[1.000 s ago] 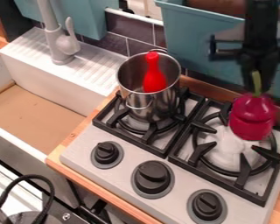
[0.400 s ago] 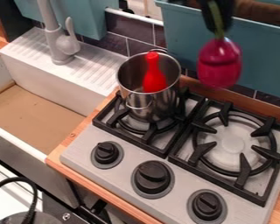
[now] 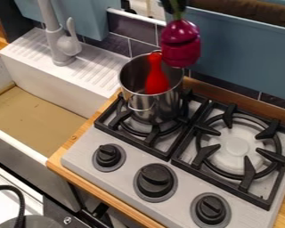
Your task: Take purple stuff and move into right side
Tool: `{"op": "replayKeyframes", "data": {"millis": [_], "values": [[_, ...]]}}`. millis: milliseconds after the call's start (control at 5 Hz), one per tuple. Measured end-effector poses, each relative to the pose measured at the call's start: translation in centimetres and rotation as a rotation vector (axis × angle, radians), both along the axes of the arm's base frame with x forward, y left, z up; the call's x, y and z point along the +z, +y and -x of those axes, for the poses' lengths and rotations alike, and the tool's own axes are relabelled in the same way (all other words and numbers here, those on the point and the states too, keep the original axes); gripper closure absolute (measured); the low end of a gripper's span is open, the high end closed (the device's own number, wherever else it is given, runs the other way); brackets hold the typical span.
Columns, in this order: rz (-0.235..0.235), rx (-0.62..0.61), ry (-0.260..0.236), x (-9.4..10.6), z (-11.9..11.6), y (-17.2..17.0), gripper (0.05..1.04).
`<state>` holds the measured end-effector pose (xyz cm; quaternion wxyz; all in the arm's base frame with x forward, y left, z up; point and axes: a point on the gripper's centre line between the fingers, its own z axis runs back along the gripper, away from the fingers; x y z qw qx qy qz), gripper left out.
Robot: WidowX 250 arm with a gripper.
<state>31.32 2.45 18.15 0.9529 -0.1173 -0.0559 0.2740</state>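
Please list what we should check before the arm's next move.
1. Purple vegetable hanging by its green stem from the jaws: ok.
2. Steel pot upright on the left grate: ok.
3. Red object inside the pot: ok.
4. Vegetable over the right burner: not ok; it appears by the pot's rim.
5. Gap between vegetable and pot rim: cannot tell from this angle.

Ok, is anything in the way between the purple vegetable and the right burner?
Nothing visible stands between the purple vegetable and the right burner. The vegetable does overlap the rear-right rim of the metal pot in this view; I can't tell the clearance there.
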Motion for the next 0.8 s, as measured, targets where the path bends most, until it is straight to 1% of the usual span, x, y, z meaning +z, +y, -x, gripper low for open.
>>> {"op": "replayKeyframes", "data": {"millis": [200, 400, 600, 800], "values": [[-0.018, 0.021, -0.009, -0.7, 0.1, 1.3, 1.018], [-0.024, 0.020, 0.004, -2.2, 0.7, 2.1, 1.018], [-0.034, 0.009, 0.007, -2.4, 0.8, 2.0, 1.018], [-0.080, 0.030, 0.036, -4.5, 1.3, 1.3, 1.018]]}}
